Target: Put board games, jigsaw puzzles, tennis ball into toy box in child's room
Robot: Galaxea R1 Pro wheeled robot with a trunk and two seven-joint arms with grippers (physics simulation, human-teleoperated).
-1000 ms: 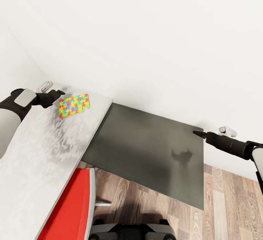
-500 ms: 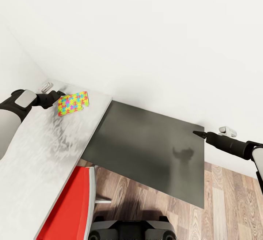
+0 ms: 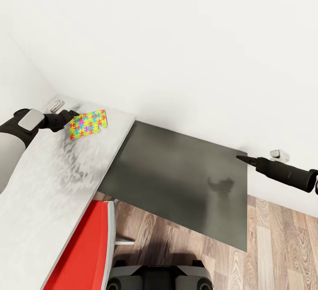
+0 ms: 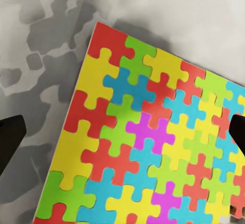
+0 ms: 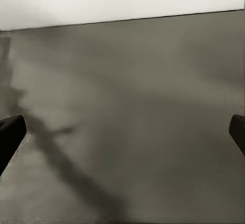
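The left end effector (image 3: 74,114) is spread wide open at the edge of the jigsaw puzzle (image 3: 88,124) on the counter (image 3: 48,179). The right end effector (image 3: 240,158) hangs open over the dark cabinet (image 3: 176,179).

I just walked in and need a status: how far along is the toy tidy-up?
Nothing looks finished here. In hand: the left gripper is open at the edge of a jigsaw puzzle lying on the table. The right gripper hangs open and empty over the dark cabinet. Boxing the puzzle remains.

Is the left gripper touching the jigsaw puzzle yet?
Cannot tell. In the head view the left gripper meets the jigsaw puzzle's edge, but the left wrist view shows open fingers flanking it without plain contact.
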